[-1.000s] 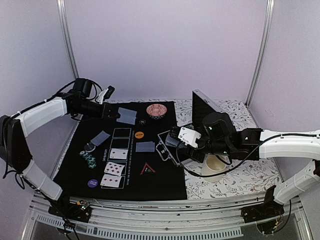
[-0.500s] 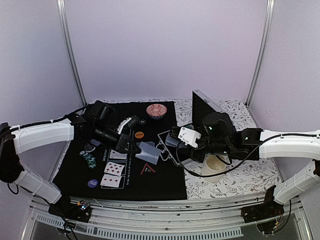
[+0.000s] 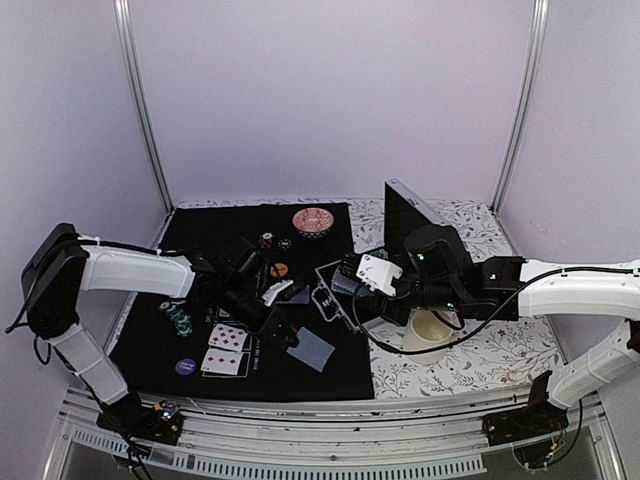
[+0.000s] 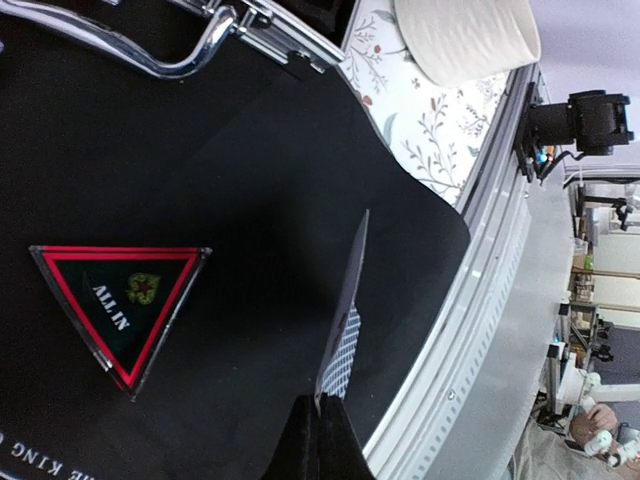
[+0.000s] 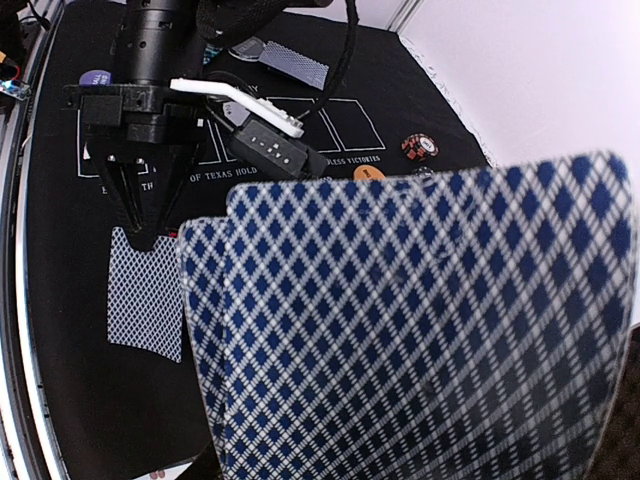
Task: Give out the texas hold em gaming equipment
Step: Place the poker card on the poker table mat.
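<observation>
White floral tablecloth [image 3: 500,350]: is spread over the tabletop and is seen bare on the right side.
Black felt mat [image 3: 335,378]: is laid over the left half of the table; card outlines are printed on it in white.
Case [image 3: 405,225]: its black lid is raised upright at the mat's right edge; a chrome handle [image 4: 190,50] is seen in the left wrist view.
Left gripper [image 4: 322,415]: is stretched low across the mat; its jaws are pressed together on the edge of the single card.
Right gripper [image 3: 348,290]: is held over the case, and the blue-backed cards are clamped in it.
White cup [image 3: 428,332]: is stood on the cloth right of the mat, partly covered by the right arm.
Red patterned bowl [image 3: 313,221]: is set at the mat's far edge.
Blue-backed cards [image 5: 420,330]: most of the right wrist view is filled by their diamond pattern.
Single card [image 3: 312,350]: is held back up over the mat's near right part, just right of the face-up cards; contact with the mat cannot be told.
Face-up cards [image 3: 228,338]: are laid in the printed column, red pips showing.
Face-down card [image 5: 293,62]: is laid flat beyond the left arm.
Triangle marker [image 4: 120,300]: red-edged, lettered ALL IN, laid flat near the single card but apart from it.
Striped chips [image 3: 180,318]: are stacked on the mat's left part; red and dark ones are placed near the bowl.
Orange disc [image 3: 279,269]: is laid mid-mat.
Purple disc [image 3: 185,366]: is laid near the front left.
</observation>
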{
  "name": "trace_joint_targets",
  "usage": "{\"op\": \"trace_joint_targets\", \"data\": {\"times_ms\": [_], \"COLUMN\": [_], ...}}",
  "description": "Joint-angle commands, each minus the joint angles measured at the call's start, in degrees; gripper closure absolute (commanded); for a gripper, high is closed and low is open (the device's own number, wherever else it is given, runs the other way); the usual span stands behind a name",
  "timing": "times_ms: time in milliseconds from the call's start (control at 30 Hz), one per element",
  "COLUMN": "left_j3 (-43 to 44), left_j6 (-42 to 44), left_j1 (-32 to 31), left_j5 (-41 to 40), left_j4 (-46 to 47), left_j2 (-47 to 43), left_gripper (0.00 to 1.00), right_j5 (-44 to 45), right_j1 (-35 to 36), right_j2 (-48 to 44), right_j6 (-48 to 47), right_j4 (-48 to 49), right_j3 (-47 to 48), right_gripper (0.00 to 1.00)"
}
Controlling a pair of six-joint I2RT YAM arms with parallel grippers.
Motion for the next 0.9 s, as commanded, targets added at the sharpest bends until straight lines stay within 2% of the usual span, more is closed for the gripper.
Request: {"op": "trace_joint_targets", "data": {"times_ms": [0, 467, 867], "left_j3": [1.0, 0.0, 0.2], "left_j6": [1.8, 5.7, 6.5], "left_j1": [3.2, 9.0, 9.3], "left_j5": [-1.0, -2.6, -1.1], "left_j4": [-0.5, -4.0, -4.4], "left_j2": [0.8, 3.8, 4.1], "left_gripper": [1.00, 1.00, 1.00], "right_j5": [0.8, 1.2, 1.1], "right_j1": [0.1, 0.1, 0.1], "right_j2": [-0.9, -1.4, -1.1], "right_j6": [0.7, 0.5, 0.1], "right_j4": [0.6, 0.0, -0.1], "right_j3": [-0.6, -0.5, 0.0], "right_gripper": [0.59, 0.59, 0.59]}}
